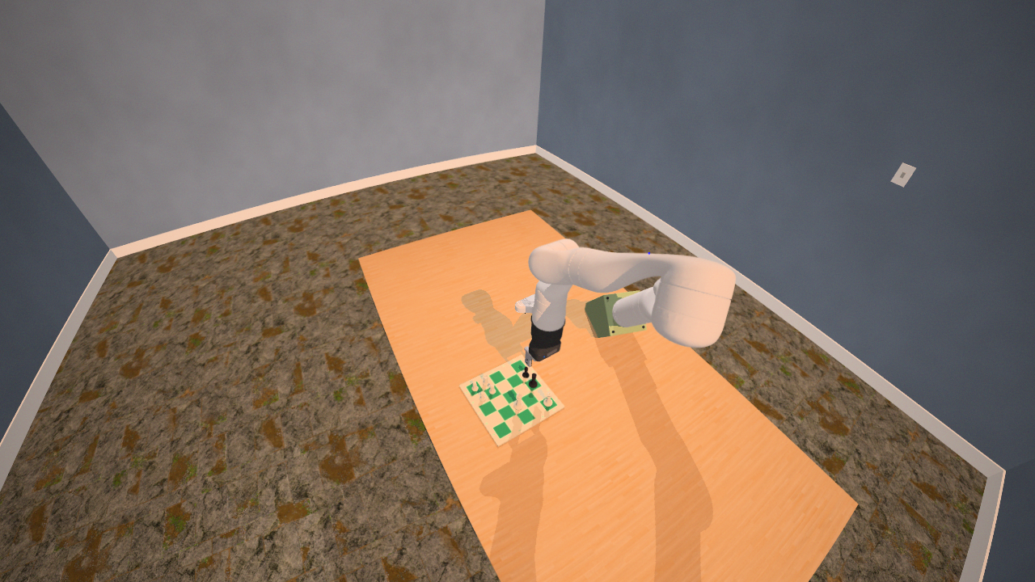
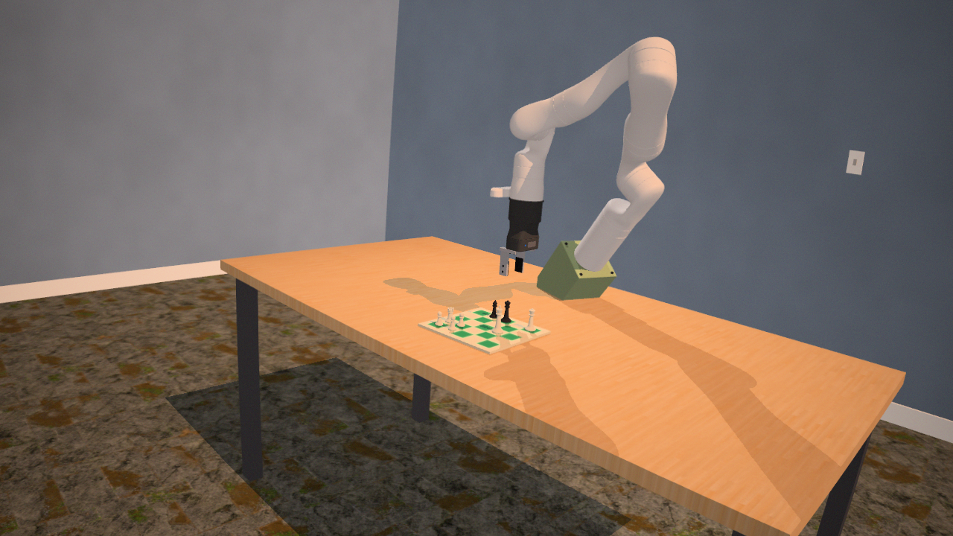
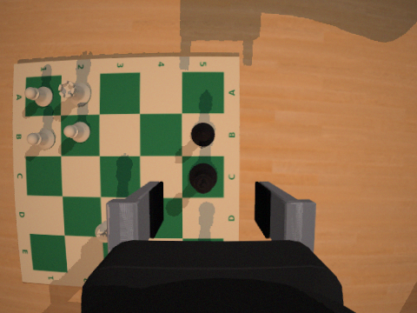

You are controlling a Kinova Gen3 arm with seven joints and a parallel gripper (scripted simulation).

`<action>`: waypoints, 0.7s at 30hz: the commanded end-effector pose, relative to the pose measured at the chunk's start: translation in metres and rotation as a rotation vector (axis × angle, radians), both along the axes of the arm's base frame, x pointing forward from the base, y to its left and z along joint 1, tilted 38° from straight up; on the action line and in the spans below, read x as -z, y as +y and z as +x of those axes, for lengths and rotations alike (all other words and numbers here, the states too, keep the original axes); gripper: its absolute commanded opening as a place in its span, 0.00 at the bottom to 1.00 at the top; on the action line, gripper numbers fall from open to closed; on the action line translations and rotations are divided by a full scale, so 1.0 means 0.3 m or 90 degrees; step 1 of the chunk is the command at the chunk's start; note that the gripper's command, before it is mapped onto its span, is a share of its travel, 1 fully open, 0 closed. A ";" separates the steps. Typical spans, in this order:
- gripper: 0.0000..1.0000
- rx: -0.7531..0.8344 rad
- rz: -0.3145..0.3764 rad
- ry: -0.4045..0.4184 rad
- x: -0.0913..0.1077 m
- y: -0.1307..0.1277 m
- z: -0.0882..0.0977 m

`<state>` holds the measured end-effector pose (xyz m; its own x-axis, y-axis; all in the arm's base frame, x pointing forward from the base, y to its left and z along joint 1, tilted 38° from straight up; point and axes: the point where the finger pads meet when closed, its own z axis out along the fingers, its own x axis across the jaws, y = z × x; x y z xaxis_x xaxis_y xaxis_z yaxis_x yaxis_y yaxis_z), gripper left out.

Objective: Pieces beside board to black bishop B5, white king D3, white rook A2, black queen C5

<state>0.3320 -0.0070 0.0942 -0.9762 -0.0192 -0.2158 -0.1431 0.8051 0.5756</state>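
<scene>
The green and cream board [image 3: 128, 165] lies on the table. The black bishop [image 3: 203, 134] stands on B5 and the black queen [image 3: 203, 176] on C5, both upright. They also show in the side view, bishop [image 2: 493, 309] and queen [image 2: 506, 311]. My gripper [image 3: 208, 201] is open and empty, raised well above the board [image 2: 511, 265], just past the queen near the 5 edge. A white piece with a crenellated top [image 3: 76, 89] stands on A2. Another tall white piece [image 2: 497, 323] stands mid-board; in the wrist view only its tip [image 3: 103, 231] shows beside my left finger.
White pawns stand on A1 [image 3: 40, 96], B1 [image 3: 41, 137] and B2 [image 3: 76, 131]. One more white piece [image 2: 531, 319] stands at the board's corner nearest the arm's green base [image 2: 576, 269], hidden under the gripper in the wrist view.
</scene>
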 end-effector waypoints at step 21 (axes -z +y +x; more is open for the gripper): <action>1.00 0.003 -0.002 -0.006 -0.153 -0.116 -0.023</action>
